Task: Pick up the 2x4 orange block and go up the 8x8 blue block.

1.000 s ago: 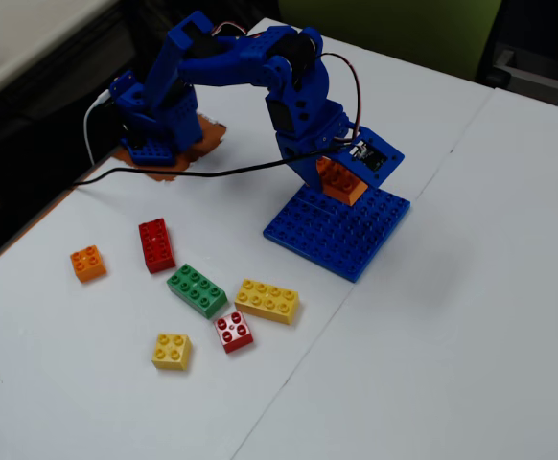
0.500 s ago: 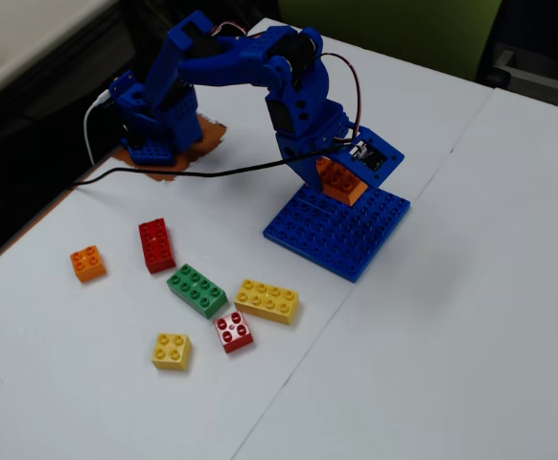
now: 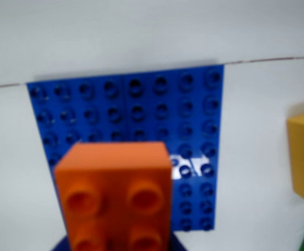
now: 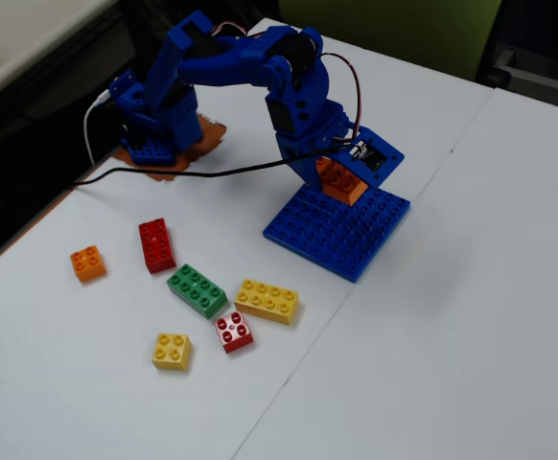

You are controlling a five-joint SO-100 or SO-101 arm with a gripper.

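- The end effector (image 4: 340, 182) is closed on the 2x4 orange block (image 4: 341, 179) and holds it over the 8x8 blue block (image 4: 337, 230), at that plate's far edge in the fixed view.
- In the wrist view the orange block (image 3: 115, 193) fills the lower middle, stud side facing the camera, with the blue plate (image 3: 141, 115) spread out behind it.
- I cannot tell from either view whether the orange block touches the plate's studs or hangs just above them.
- The blue plate lies flat on the white desk (image 4: 471, 316), near the desk's middle, beside a seam that runs across the surface.
- The blue robot arm (image 4: 250, 67) reaches from its base (image 4: 154, 125) near the desk's far left corner in the fixed view.
- Loose bricks lie toward the near left part of the desk: a red oblong brick (image 4: 156, 245), a green oblong brick (image 4: 197, 290), a yellow oblong brick (image 4: 267, 301), a small orange brick (image 4: 88, 264), a small yellow brick (image 4: 172, 351) and a small red brick (image 4: 233, 332).
- All of these sit well apart from the plate.
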